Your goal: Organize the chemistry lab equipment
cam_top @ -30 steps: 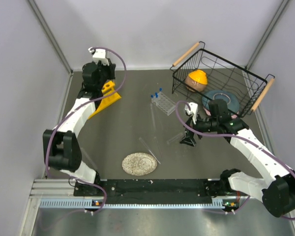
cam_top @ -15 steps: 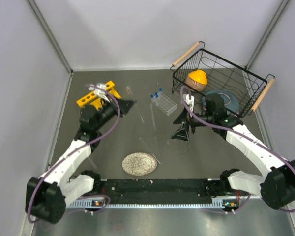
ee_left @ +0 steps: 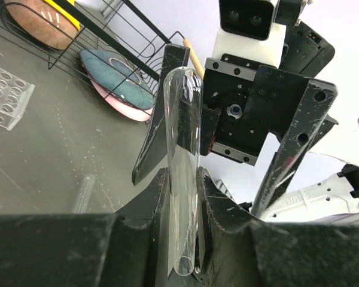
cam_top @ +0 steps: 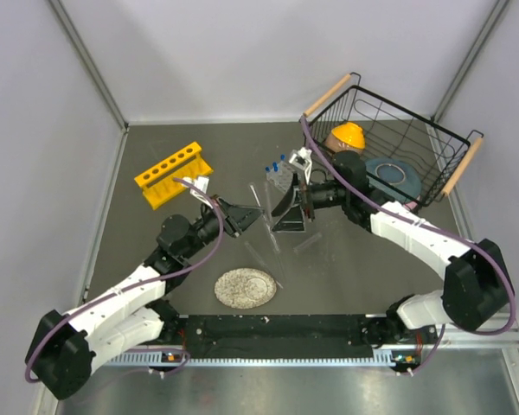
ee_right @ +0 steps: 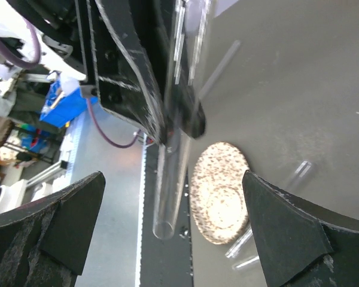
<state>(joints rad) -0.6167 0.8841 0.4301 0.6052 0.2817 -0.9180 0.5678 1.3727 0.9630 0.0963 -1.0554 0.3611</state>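
Over the table the two grippers face each other, tips close: left gripper narrowed, right gripper spread wide (anything between them is too faint to tell). Yellow rack far left, clear rack behind the right gripper, basket far right, disc near, loose tubes between

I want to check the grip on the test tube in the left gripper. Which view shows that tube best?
Left wrist: the test tube stands sharp between the left gripper's fingers. The right wrist view shows its open end, the rest partly hidden; from above it is barely discernible.
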